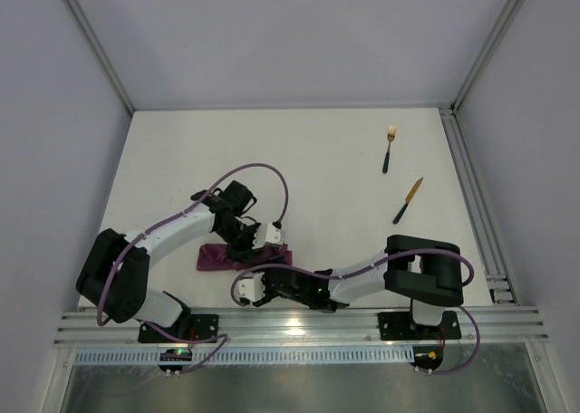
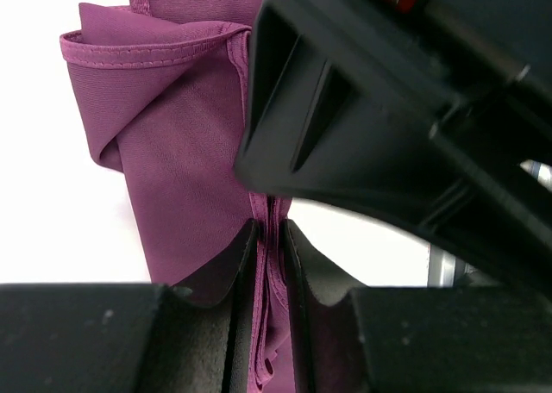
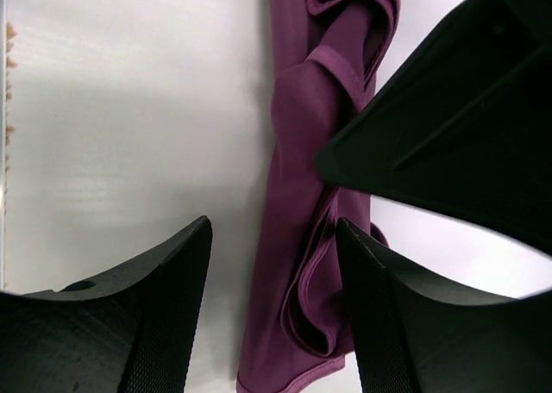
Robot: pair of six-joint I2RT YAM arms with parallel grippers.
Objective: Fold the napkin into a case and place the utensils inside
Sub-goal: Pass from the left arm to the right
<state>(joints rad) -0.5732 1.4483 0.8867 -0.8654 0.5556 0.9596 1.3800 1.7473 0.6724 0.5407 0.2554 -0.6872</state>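
The napkin (image 1: 216,257) lies folded into a narrow, soft magenta strip with stitched hems on the near part of the white table (image 1: 317,159), its long axis running left to right and its right end slightly farther. The left gripper (image 1: 258,241) pinches its layered folds. The right gripper (image 1: 249,289) is spread wide at the strip, grasping nothing. Far right, the fork (image 1: 389,148) points its gold tines away, and the knife (image 1: 408,200) lies diagonally, blade far-right

I look in all three views, and I can't find any words, numbers or signs to read.
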